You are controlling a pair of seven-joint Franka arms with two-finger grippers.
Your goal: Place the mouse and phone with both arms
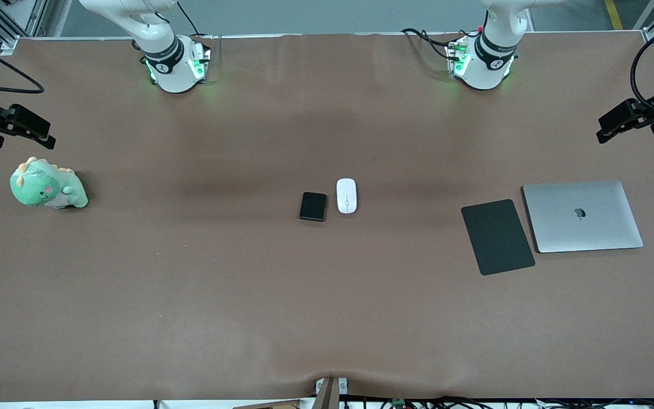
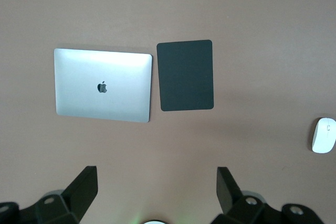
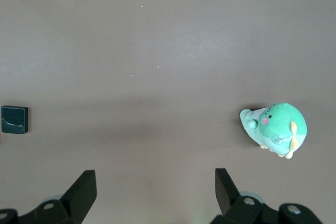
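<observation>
1. Front view: both arms are cut off by the top edge; only the green-lit bases and lower links show there. Left arm base (image 1: 481, 62) stands at the top edge toward the left arm's end, right arm base (image 1: 175, 63) at the top edge toward the right arm's end. Both tools show here as the dark hardware at the two side edges, partly out of frame.
2. Front view, surface (image 1: 191, 295): brown, matte, with a slight ripple at the edge nearest the camera. Mouse (image 1: 346, 195) and phone (image 1: 313, 206) lie side by side near the centre, close but not touching, the phone on the side toward the right arm's end. Black pad (image 1: 497, 236) and closed silver laptop (image 1: 582, 216) lie just beside each other toward the left arm's end. Green plush dinosaur (image 1: 47, 185) sits near the edge at the right arm's end.
3. Left wrist view: left tool (image 2: 157, 187) is up in the air over bare surface, fingers (image 2: 84, 184) spread wide, holding nothing. Laptop (image 2: 103, 85) and pad (image 2: 186, 75) are fully in view; the mouse (image 2: 323, 135) is clipped by the frame edge.
4. Right wrist view: right tool (image 3: 155, 187) hangs over bare surface, fingers (image 3: 83, 187) spread wide, holding nothing. Phone (image 3: 14, 119) shows at the frame edge; dinosaur (image 3: 275, 128) is in full view.
</observation>
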